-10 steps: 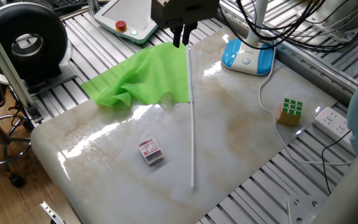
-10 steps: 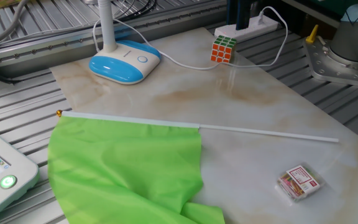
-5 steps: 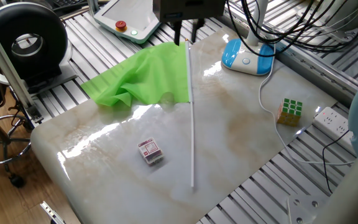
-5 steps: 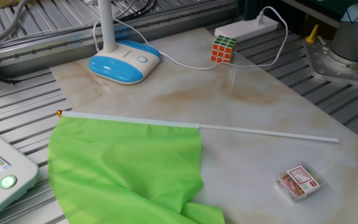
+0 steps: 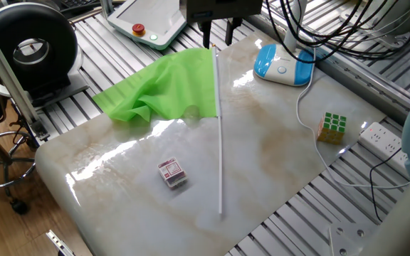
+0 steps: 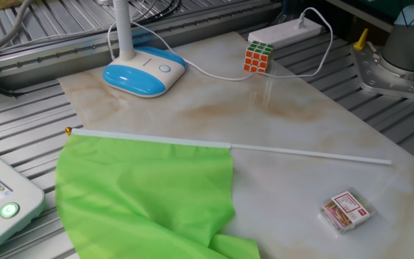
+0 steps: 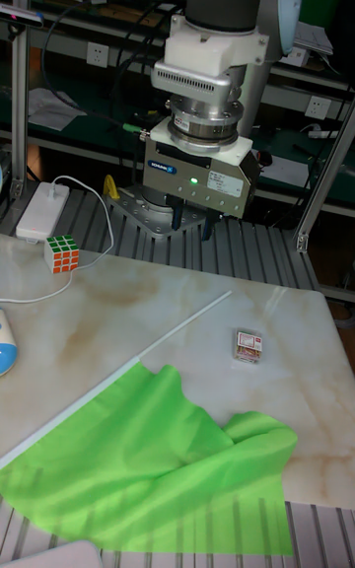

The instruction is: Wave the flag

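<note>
- Flag (image 5: 169, 89): lies flat on the marble surface (image 5: 262, 153); green cloth bunched at one edge, overhanging it.
- Gripper (image 5: 217, 34): raised above the stick's bare part; fingers (image 5: 206, 33) apart, holding nothing.

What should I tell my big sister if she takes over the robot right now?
Gripper: open, empty, up in the air over the bare part of the stick.
Flag: lying flat on the table, its green cloth hanging partly over the edge, its white stick stretched across the tabletop.
Done: nothing shows the flag gripped.
Left: grab the stick, lift it, wave.
</note>
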{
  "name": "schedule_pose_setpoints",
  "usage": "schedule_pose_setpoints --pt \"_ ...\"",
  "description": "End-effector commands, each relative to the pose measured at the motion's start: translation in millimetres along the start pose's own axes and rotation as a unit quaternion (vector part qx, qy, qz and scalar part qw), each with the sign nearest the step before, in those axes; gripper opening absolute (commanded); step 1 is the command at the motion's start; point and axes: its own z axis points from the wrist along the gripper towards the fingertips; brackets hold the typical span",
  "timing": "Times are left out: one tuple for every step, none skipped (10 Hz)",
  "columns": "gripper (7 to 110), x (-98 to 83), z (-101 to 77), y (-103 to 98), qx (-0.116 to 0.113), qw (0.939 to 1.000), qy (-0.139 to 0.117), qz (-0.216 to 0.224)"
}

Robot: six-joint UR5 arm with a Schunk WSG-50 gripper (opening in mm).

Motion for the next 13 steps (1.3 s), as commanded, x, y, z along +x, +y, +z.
schedule_pose_setpoints --pt "44 0.2 -5.2 -2.2 0.000 1.0000 -0.002 0.000" --pt "66 1.4 -13.1 -1.0 -0.007 1.0000 -0.003 -0.005" --pt "66 2.8 -19.1 -1.0 -0.011 0.9999 0.000 -0.005" --pt "66 6.2 -23.8 0.8 -0.018 0.9998 0.005 -0.001" --pt "66 11.0 -27.8 2.7 -0.024 0.9996 0.010 0.006" --pt "66 13.1 -28.1 3.7 -0.027 0.9994 0.015 0.016" --pt "66 15.1 -26.1 9.8 -0.038 0.9983 0.024 0.039" --pt "66 15.0 -22.4 14.3 -0.044 0.9964 0.031 0.065" --pt "66 14.1 -18.1 16.6 -0.046 0.9941 0.037 0.092" --pt "66 14.8 -13.9 20.6 -0.050 0.9899 0.047 0.124" --pt "66 14.6 -10.2 18.9 -0.045 0.9883 0.050 0.137" --pt "66 14.6 -7.9 17.1 -0.040 0.9884 0.052 0.137" --pt "66 12.5 -7.1 14.5 -0.036 0.9907 0.047 0.122"
